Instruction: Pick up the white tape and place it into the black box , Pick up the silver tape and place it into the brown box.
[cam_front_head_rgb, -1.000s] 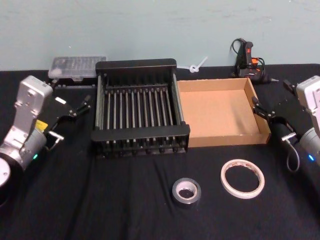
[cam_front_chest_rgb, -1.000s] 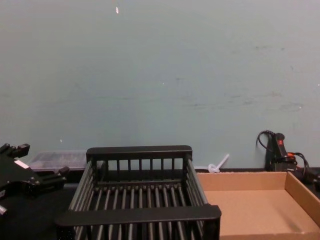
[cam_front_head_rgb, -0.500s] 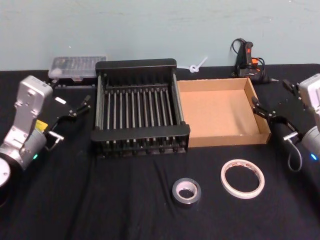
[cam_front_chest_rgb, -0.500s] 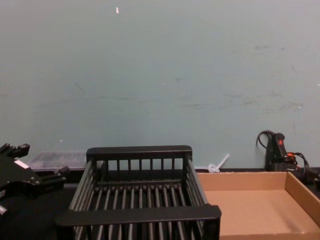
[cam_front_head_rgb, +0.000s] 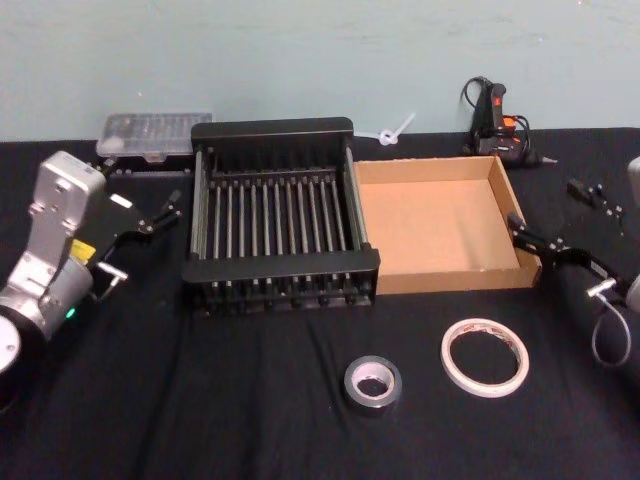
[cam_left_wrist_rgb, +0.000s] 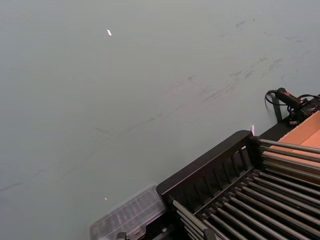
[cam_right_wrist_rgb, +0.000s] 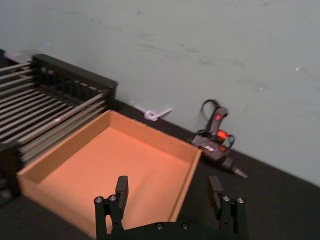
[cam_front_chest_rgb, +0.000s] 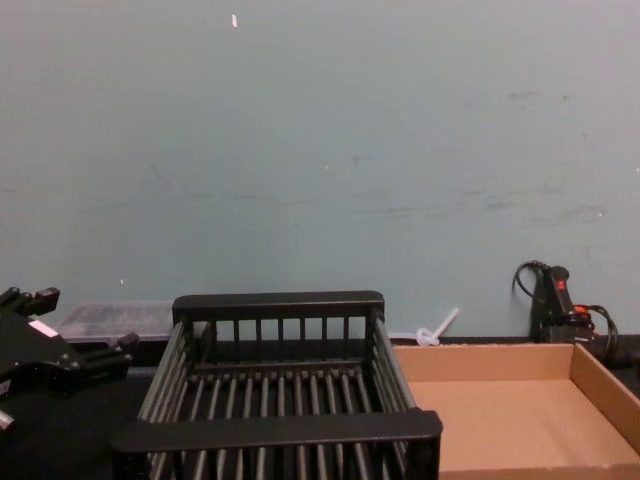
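The right hand (cam_front_head_rgb: 560, 215) is spread wide and empty, hovering just right of the shallow tan cardboard brown box (cam_front_head_rgb: 440, 225). The flat white tape roll with red marks (cam_front_head_rgb: 485, 356) and the dark grey silver tape roll (cam_front_head_rgb: 373, 384) lie on the black bench (cam_front_head_rgb: 200, 400), nearer the robot. The left hand (cam_front_head_rgb: 150, 215), released, waits beside the black slatted plastic box (cam_front_head_rgb: 277, 215).

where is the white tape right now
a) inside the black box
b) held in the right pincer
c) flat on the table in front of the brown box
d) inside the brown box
c: the white tape lies flat on the black table, on the near side of the brown box, beside the silver tape.
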